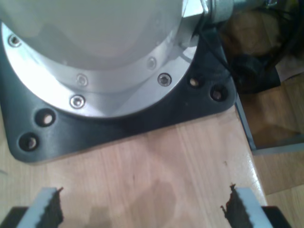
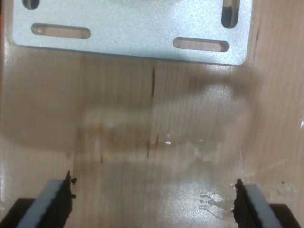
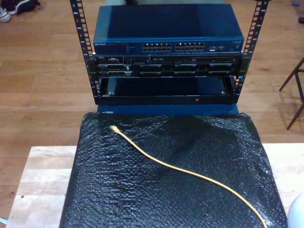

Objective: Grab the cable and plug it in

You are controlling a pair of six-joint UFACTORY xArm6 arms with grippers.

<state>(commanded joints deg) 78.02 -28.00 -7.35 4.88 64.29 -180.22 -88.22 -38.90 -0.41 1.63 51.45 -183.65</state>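
The cable (image 3: 190,173) is thin and yellow-orange and lies loose on a black bubble-wrap mat (image 3: 142,190) in the exterior view. It runs from its small clear plug (image 3: 113,128) near the mat's far left down to the exterior view's lower right edge. My first gripper (image 1: 142,204) is open above bare wooden tabletop, in front of a silver arm base (image 1: 95,57) on a black plate. My second gripper (image 2: 154,194) is also open over bare wood, near a silver slotted mounting plate (image 2: 128,33). Nothing sits between either pair of fingers.
Behind the mat stands a black rack (image 3: 166,76) with a blue network switch (image 3: 166,28) on top, its port row (image 3: 173,47) facing the table. A white rounded arm part (image 3: 297,211) shows at the exterior view's lower right. Dark chair legs (image 3: 297,90) stand at that view's right.
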